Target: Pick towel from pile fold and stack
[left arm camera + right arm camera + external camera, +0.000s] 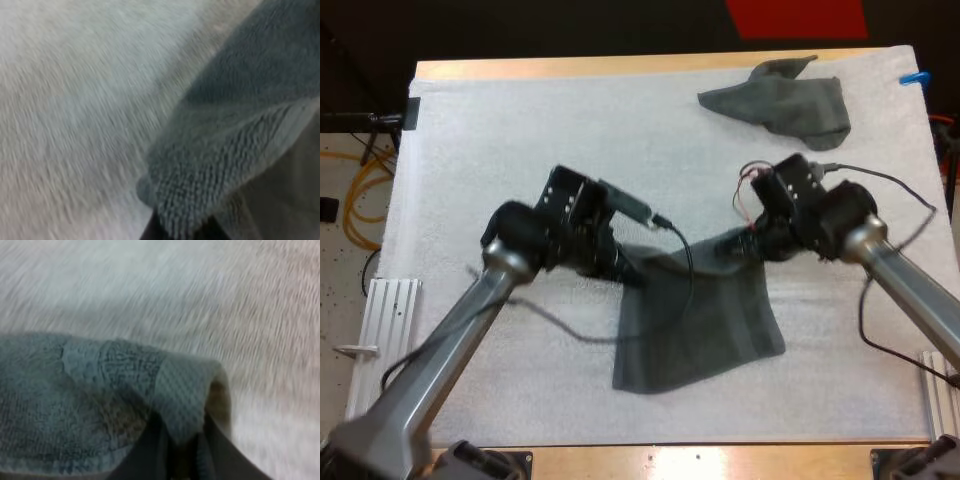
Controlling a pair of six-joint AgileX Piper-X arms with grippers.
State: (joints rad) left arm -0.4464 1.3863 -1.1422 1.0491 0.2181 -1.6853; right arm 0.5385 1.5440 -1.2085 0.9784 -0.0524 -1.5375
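The left tool (pixel 620 262) was clamped on one upper corner of the towel (pixel 700 320) and the right tool (pixel 745 243) on the other, so the cloth was strung between them at the middle of the frame. Its lower part trailed down toward the bottom centre, lying on the white mat (pixel 520 130). The two-corner hold seemed meant to open the towel out flat — a cloth pinched at one point would only hang in a bunch. In the right wrist view the hemmed corner was squeezed between that tool's dark fingers (pixel 145 460), with the fabric folded over their tips, and in the left wrist view a ribbed corner of the towel sat pressed in the same way close to the camera. The top edge sagged a little between the tools, which suggested they stood nearer together than the towel's full width, and the bottom edge lay askew rather than square. I judged the step in hand to be spreading before the first fold. A second, crumpled towel (pixel 785 105) lay at the upper right of the frame, well apart from the held one — probably left there as the pile, clear of the working space on the counter (pixel 620 66).
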